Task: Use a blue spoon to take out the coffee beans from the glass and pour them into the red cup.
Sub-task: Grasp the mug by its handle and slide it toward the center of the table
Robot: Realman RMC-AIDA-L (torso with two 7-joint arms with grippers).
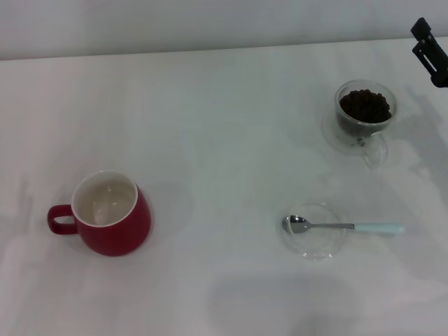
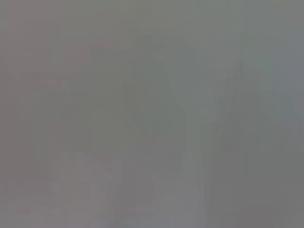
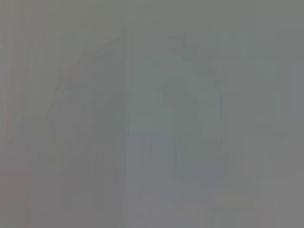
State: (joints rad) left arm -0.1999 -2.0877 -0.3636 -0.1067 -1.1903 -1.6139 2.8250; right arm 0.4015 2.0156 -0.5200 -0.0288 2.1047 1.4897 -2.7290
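At the lower right of the head view, the blue spoon [image 1: 343, 226] lies flat with its metal bowl resting on a clear glass saucer [image 1: 314, 232] and its pale handle projecting toward the right edge of the frame, over the white surface [image 1: 224, 126]. This placement probably presents the handle to the right arm for a side-on pickup.

Upper right of the frame: the glass [image 1: 365, 115] stands upright, with the coffee beans [image 1: 365, 106] filling it nearly to the rim. Its clear handle points toward the lower edge of the frame.

Lower left of the frame: the red cup [image 1: 112, 213] stands upright and well apart from the glass and spoon, its loop handle toward the left edge. Its cream interior shows no beans, so no transfer appears to have been made.

Only a dark part of the right pincer [image 1: 430, 52] enters at the upper right corner, above and beside the glass; whether it is open or closed cannot be determined. The left pincer is not visible. Both wrist views show only featureless grey.

No brand, label or legible writing appears on any item.
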